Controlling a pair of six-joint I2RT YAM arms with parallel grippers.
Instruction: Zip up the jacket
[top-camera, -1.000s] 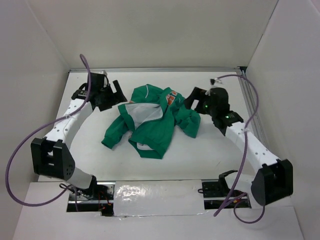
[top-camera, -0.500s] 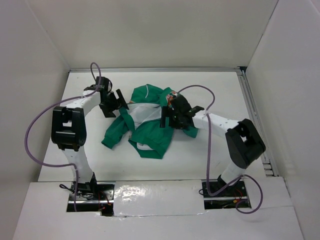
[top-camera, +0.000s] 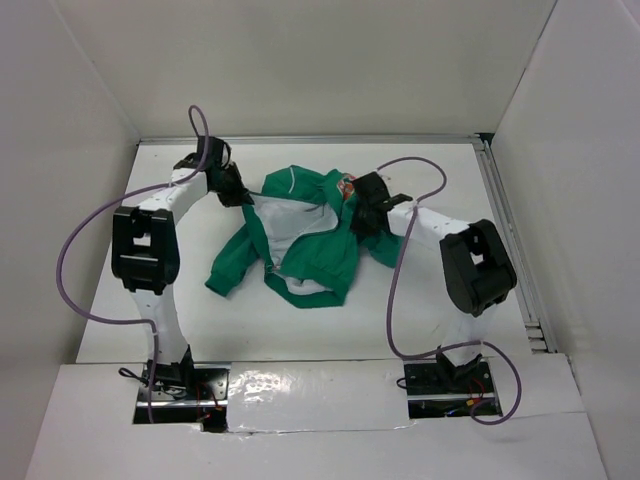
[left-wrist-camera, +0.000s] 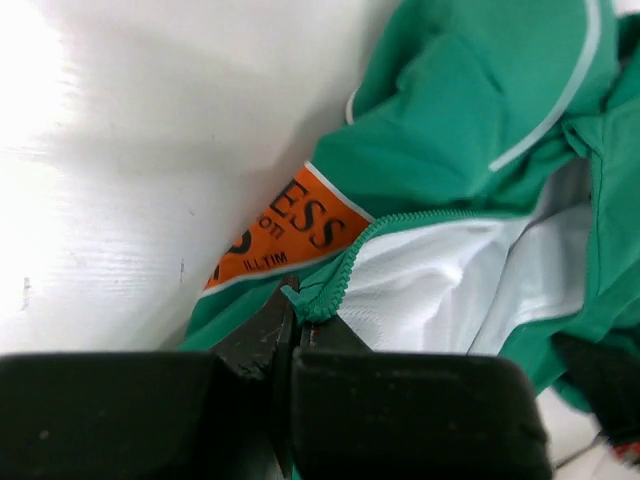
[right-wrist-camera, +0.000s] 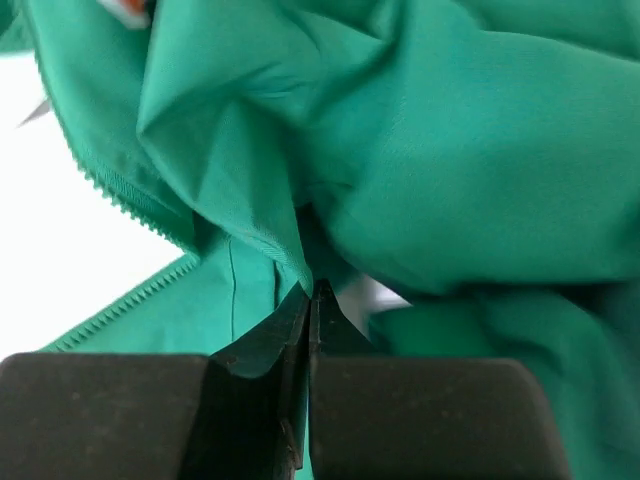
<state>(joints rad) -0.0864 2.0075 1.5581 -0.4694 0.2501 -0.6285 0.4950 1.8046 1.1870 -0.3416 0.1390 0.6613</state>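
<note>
**Both grippers pinch the open jacket**

The left gripper (top-camera: 232, 188) sits at the 10 o'clock side of the jacket (top-camera: 320, 255). Its fingers are pressed together on the jacket's front edge. The jacket lies open in the middle of the table (top-camera: 430, 310), and its white inside shows. The right gripper (top-camera: 360, 207) is at the jacket's 2 o'clock side, pinching a fold of green cloth.

Half a second ago the left gripper was lower, beside the sleeve. Now it has moved up to the far edge. The right gripper has moved toward 2 o'clock too. The jacket is pulled wider, so more white shows.

The left wrist view shows things the top view cannot. The left gripper (left-wrist-camera: 295, 320) nips the end of the zipper teeth (left-wrist-camera: 400, 215), with an orange label (left-wrist-camera: 285, 235) at its 11 o'clock. The right wrist view shows the right gripper (right-wrist-camera: 310, 295) shut tight on a green fold, with the zipper teeth (right-wrist-camera: 110, 190) at 10 o'clock.
</note>
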